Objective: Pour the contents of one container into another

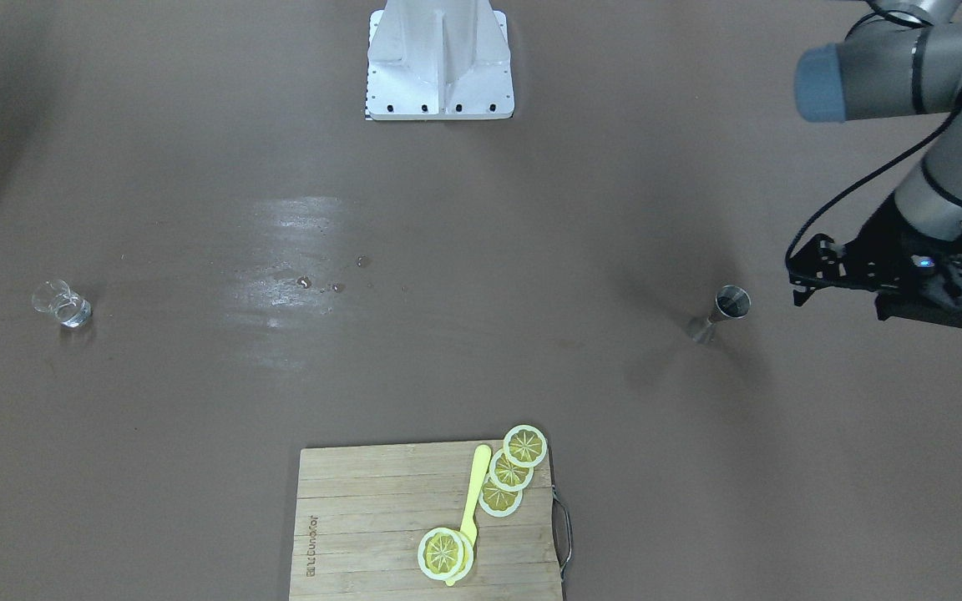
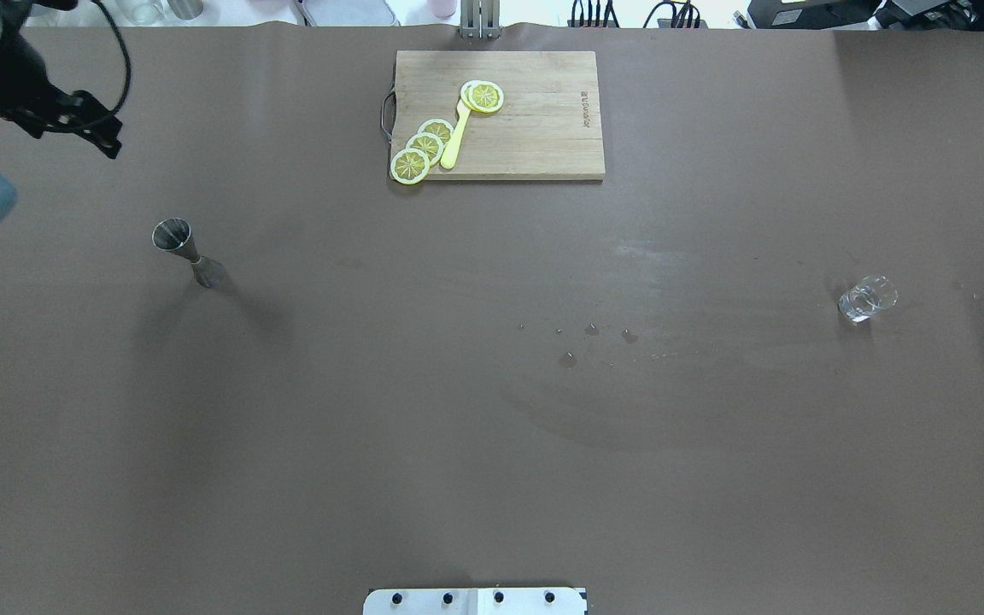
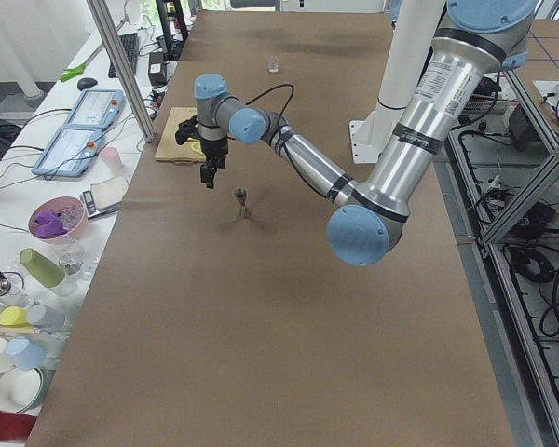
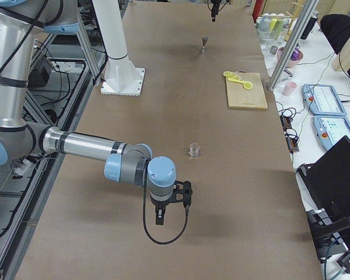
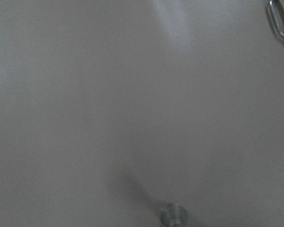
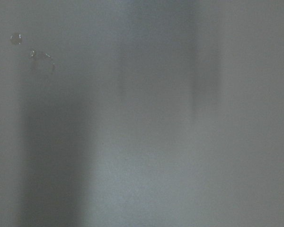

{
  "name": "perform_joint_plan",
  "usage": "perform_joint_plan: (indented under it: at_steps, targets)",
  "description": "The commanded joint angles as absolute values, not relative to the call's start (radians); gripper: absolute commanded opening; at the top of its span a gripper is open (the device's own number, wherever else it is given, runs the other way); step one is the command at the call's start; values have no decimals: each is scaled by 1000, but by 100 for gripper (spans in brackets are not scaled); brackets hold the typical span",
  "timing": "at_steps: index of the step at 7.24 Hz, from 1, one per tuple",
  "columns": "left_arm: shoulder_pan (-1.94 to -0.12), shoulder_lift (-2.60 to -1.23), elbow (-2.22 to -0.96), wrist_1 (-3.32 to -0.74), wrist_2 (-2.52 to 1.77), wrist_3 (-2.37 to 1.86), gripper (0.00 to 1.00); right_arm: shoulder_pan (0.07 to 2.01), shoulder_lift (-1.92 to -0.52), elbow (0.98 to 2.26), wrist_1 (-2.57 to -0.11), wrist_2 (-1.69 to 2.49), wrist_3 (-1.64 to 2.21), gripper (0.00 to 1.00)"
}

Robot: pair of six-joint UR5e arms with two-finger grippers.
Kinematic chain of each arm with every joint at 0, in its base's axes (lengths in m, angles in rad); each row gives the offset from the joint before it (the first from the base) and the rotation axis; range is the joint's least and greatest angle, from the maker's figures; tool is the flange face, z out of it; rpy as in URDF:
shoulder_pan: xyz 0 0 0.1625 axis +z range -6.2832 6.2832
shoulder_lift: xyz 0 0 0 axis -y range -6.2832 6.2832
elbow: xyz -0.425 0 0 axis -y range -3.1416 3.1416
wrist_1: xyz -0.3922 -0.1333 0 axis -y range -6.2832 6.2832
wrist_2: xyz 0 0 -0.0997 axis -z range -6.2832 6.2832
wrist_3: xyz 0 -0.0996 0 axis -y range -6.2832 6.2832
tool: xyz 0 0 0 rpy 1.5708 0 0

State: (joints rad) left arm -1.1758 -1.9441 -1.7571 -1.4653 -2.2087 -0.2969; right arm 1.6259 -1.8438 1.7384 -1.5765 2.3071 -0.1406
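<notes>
Jigger (image 2: 190,253): steel, hourglass-shaped, upright | glass (image 2: 867,299): small, clear, well apart

Brown table (image 2: 492,478), steel jigger (image 2: 184,250) stood at left, small glass (image 2: 866,299) at right, wooden cutting board (image 2: 543,137) laid top centre, droplets (image 2: 592,329) scattered mid-frame.

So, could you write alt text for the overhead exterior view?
A steel hourglass-shaped jigger stands at the left of the brown table, a clear glass at its right, both untouched. The black left gripper hovers beyond the jigger; a wooden cutting board with lemon slices lies at the far edge.
</notes>
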Motion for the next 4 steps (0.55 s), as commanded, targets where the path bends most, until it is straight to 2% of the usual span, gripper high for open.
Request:
perform_joint_plan:
  at_steps: [1,2,4]
  targets:
    - [-1331,-1802,-1756,-1460,-2258,-50,98,1547,-1812,1831,-1654,2290,-23,100]
    - [-1382,-1734,-1758,-1468,-2261,7,98,1542,-1813,1914,-1757,2289,-20,100]
    - [-1457,-1627,-1770,-1471,-2350,104,98,1537,-1824,1995,-1872,2292,-18,100]
